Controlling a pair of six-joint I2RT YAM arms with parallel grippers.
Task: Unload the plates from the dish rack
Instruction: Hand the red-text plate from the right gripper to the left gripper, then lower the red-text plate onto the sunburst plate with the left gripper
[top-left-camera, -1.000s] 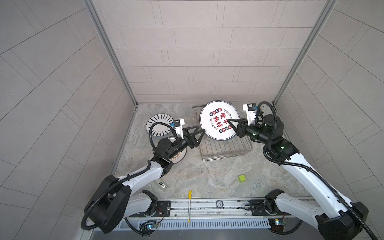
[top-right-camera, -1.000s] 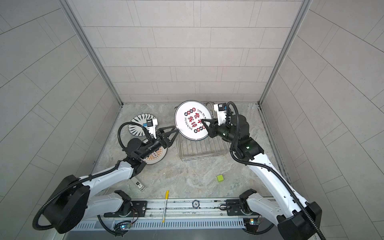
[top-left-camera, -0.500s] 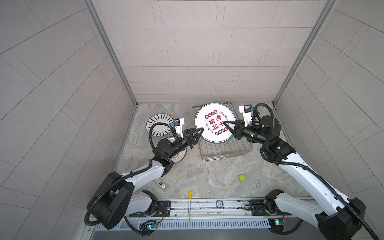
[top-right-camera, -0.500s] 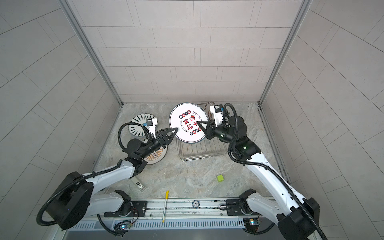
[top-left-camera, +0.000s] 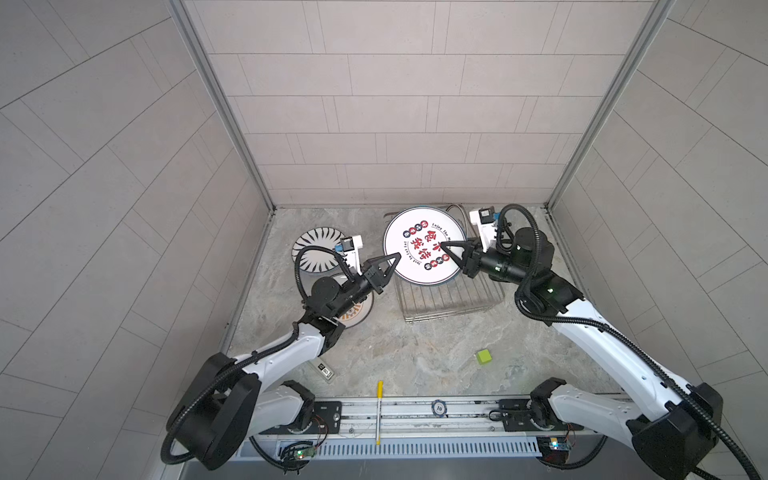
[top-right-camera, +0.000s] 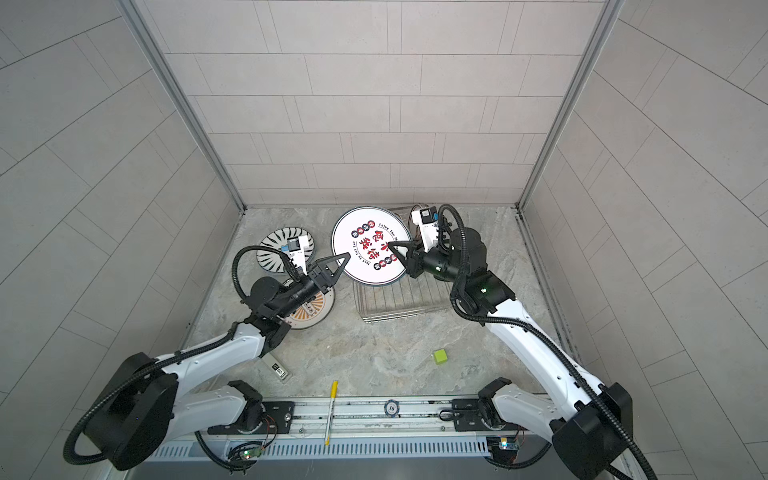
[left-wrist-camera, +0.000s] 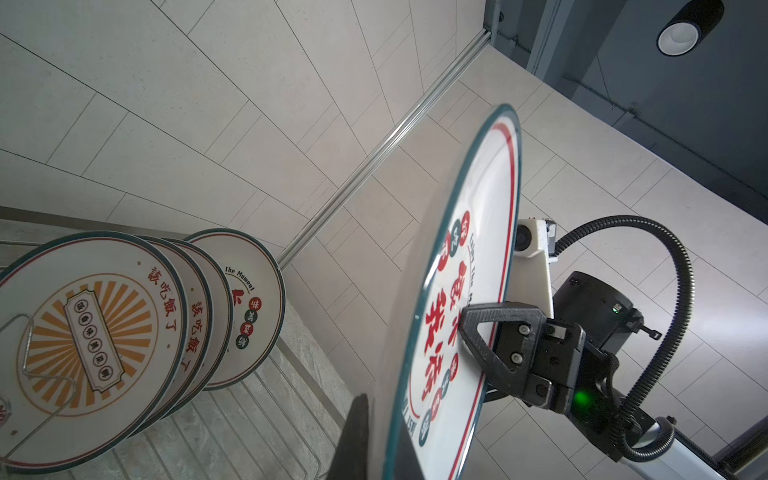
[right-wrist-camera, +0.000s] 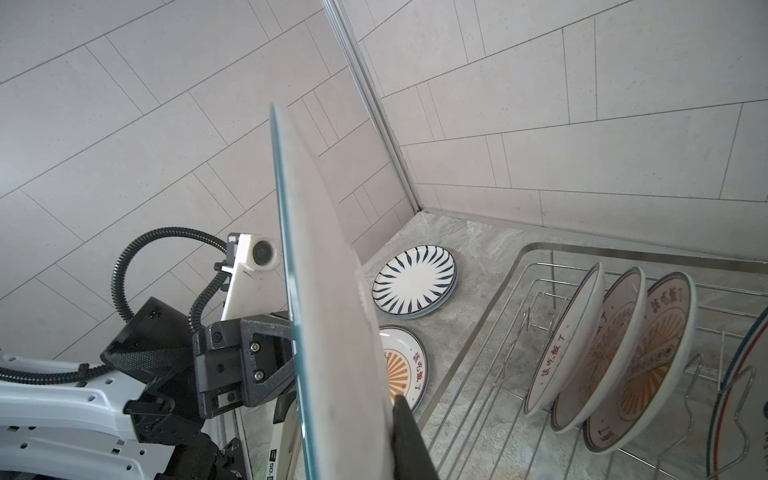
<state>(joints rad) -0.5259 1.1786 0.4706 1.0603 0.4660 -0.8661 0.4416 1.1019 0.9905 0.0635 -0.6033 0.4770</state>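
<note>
A white plate (top-left-camera: 424, 249) (top-right-camera: 370, 249) with red characters hangs tilted over the wire dish rack (top-left-camera: 449, 303) (top-right-camera: 399, 303), held from both sides. My left gripper (top-left-camera: 398, 255) (top-right-camera: 347, 254) is shut on its left rim. My right gripper (top-left-camera: 443, 245) (top-right-camera: 390, 245) pinches its right rim. The left wrist view shows the plate (left-wrist-camera: 469, 257) edge-on with the right finger on its face. The right wrist view shows its pale back (right-wrist-camera: 328, 291). Several plates (right-wrist-camera: 602, 353) (left-wrist-camera: 83, 332) stand upright in the rack.
A blue-striped plate (top-left-camera: 316, 253) and an orange sunburst plate (top-left-camera: 353, 318) lie flat left of the rack, the second partly under my left arm. A green cube (top-left-camera: 483, 356), a yellow pen (top-left-camera: 379, 399) and a small card (top-left-camera: 324, 370) lie nearer the front.
The held plate has come down and left, tilting flatter. My left gripper, open a second ago, has shut on its left rim. The right gripper moved along with the plate.
</note>
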